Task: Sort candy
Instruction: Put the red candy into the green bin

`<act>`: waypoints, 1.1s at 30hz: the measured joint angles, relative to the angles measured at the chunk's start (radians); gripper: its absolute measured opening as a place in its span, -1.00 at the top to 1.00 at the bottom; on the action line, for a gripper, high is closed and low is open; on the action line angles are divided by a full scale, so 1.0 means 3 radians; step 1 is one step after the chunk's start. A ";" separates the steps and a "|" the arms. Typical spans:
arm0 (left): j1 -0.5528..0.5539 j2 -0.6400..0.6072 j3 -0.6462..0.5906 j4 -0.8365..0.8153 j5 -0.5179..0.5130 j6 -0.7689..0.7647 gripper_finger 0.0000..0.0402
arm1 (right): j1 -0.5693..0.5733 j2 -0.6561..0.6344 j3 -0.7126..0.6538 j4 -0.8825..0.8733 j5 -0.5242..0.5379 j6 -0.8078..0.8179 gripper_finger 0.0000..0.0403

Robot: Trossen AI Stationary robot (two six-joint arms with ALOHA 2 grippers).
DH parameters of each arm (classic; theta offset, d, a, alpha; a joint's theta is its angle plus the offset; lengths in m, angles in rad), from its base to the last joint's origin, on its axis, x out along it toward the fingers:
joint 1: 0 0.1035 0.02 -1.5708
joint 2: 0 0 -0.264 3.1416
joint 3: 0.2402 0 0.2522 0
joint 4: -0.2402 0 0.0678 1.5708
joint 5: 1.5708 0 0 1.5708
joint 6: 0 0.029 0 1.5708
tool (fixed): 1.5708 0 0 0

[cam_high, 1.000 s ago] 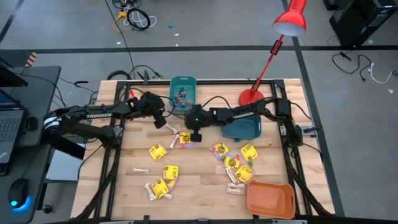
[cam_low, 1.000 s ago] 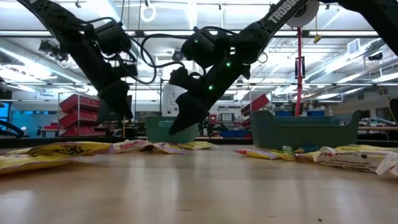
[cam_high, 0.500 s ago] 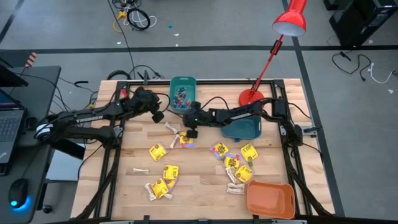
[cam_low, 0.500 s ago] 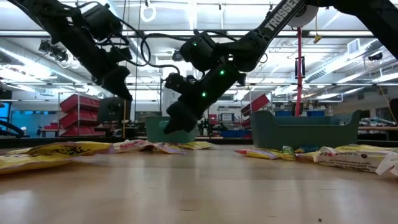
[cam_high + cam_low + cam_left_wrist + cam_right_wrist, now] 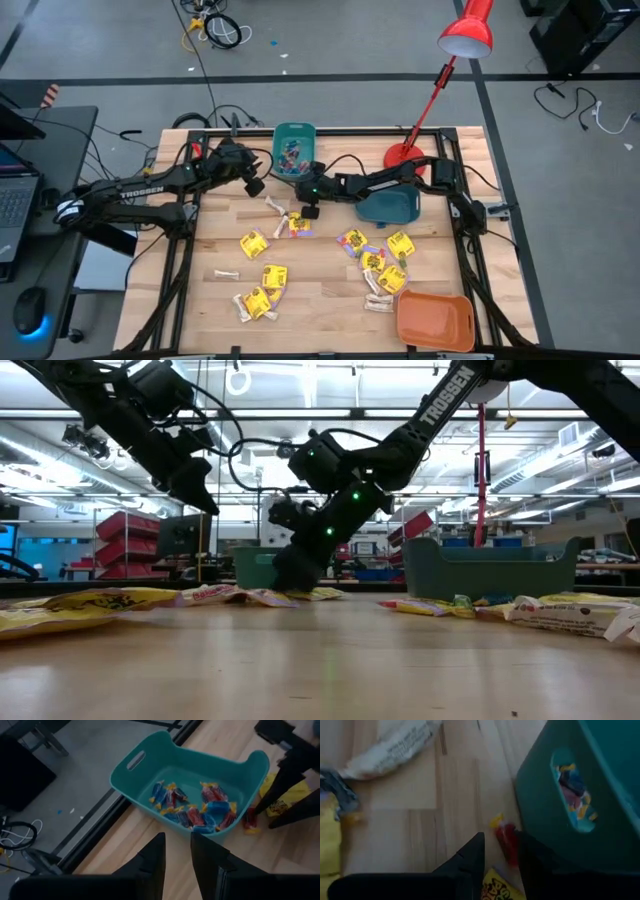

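A small red wrapped candy [image 5: 506, 837] lies on the table against the near wall of the teal bin [image 5: 293, 150]. My right gripper [image 5: 500, 865] is low over it, open, with one finger on either side of the candy. In the left wrist view the same red candy [image 5: 250, 819] shows beside the bin. Several blue and red candies [image 5: 192, 810] lie inside the bin. My left gripper [image 5: 255, 186] hangs open and empty above the table, left of the bin. Yellow packets [image 5: 254, 243] and pale stick pieces [image 5: 275, 205] lie scattered on the wood.
A dark teal bin [image 5: 390, 207] stands right of my right gripper, and an orange bin [image 5: 435, 320] sits at the near right corner. A red lamp's base [image 5: 403, 155] stands at the far edge. More yellow packets [image 5: 385, 265] lie at centre right.
My left gripper has risen and drawn back a little toward the table's far left. My right gripper has sunk toward the table and shifted toward the teal bin, tipping less steeply downward.
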 joint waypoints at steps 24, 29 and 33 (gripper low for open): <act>-0.0009 0.0001 0.0000 0.0044 0.0014 0.0021 0.53 | 0.0157 0.0001 0.0000 0.0049 0.0085 -0.0064 0.52; -0.0009 0.0001 0.0000 0.0044 0.0014 0.0021 0.53 | 0.0050 -0.0001 0.0000 0.0085 0.0225 -0.0199 0.52; -0.0009 0.0001 0.0000 0.0044 0.0014 0.0021 0.53 | -0.0017 0.0003 0.0000 0.0051 0.0160 -0.0207 0.52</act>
